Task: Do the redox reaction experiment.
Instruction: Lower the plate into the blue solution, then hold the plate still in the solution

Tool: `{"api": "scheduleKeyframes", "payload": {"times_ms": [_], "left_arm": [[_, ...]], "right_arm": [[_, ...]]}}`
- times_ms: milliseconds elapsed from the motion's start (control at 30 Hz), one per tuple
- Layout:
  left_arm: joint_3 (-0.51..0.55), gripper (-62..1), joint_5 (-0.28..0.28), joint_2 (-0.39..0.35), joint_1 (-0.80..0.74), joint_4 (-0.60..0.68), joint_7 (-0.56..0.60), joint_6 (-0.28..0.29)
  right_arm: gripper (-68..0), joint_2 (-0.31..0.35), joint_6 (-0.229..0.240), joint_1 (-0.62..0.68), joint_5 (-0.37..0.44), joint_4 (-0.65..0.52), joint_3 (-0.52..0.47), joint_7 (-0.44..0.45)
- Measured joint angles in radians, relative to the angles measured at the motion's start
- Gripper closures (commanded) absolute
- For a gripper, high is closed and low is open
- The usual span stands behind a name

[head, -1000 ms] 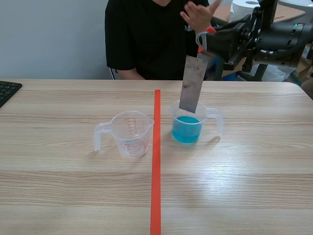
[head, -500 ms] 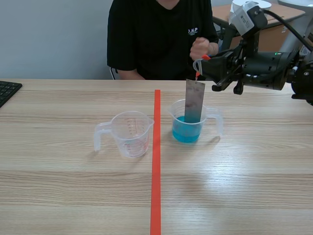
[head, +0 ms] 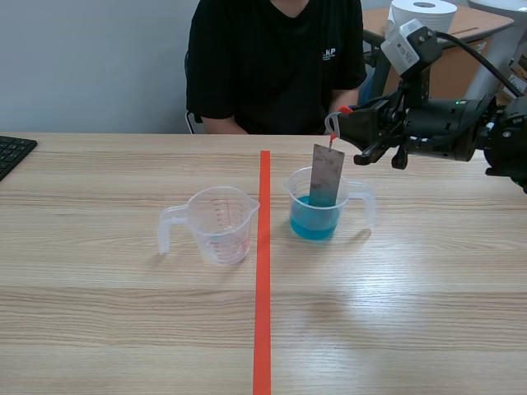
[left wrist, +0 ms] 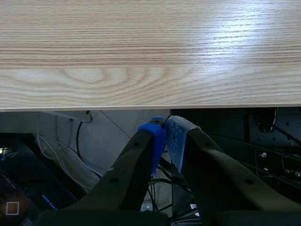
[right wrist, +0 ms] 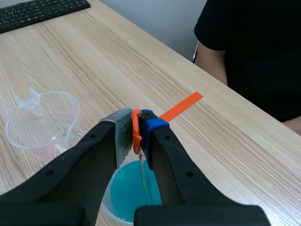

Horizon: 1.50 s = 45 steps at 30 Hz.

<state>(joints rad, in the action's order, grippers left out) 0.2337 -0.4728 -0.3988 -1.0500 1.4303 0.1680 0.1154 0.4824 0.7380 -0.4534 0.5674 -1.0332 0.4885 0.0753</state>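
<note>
Wooden counter [head: 123, 313]: the right hand [head: 349, 125] is clamped on the orange clip [right wrist: 136, 134] of a metal strip [head: 326, 174], whose lower end sits inside the blue-liquid cup [head: 315, 216]. Hold the strip vertical, clear of the cup wall. The left hand [left wrist: 165, 136] is closed and empty, below the counter edge.

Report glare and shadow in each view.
Scene view: pale sheen on the light wooden table beside the clear plastic jug of blue liquid, faint shadow at its base. Left wrist view: bright glare on the tabletop ahead of the left gripper. Right wrist view: even light, glints on the empty clear jug.
</note>
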Motion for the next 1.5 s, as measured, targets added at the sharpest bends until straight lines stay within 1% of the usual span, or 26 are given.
{"api": "scheduleKeyframes", "payload": {"times_ms": [133, 1333, 1500], "left_arm": [[0.0, -4.7, 0.0, 0.0, 0.0, 0.0, 0.0, 0.0], [0.0, -4.7, 0.0, 0.0, 0.0, 0.0, 0.0, 0.0], [0.0, -4.7, 0.0, 0.0, 0.0, 0.0, 0.0, 0.0]], "right_arm": [[-1.3, 0.0, 0.0, 0.0, 0.001, 0.0, 0.02, 0.013], [-1.3, 0.0, 0.0, 0.0, 0.002, 0.0, 0.02, 0.014], [-1.3, 0.0, 0.0, 0.0, 0.026, 0.0, 0.02, 0.005]]}}
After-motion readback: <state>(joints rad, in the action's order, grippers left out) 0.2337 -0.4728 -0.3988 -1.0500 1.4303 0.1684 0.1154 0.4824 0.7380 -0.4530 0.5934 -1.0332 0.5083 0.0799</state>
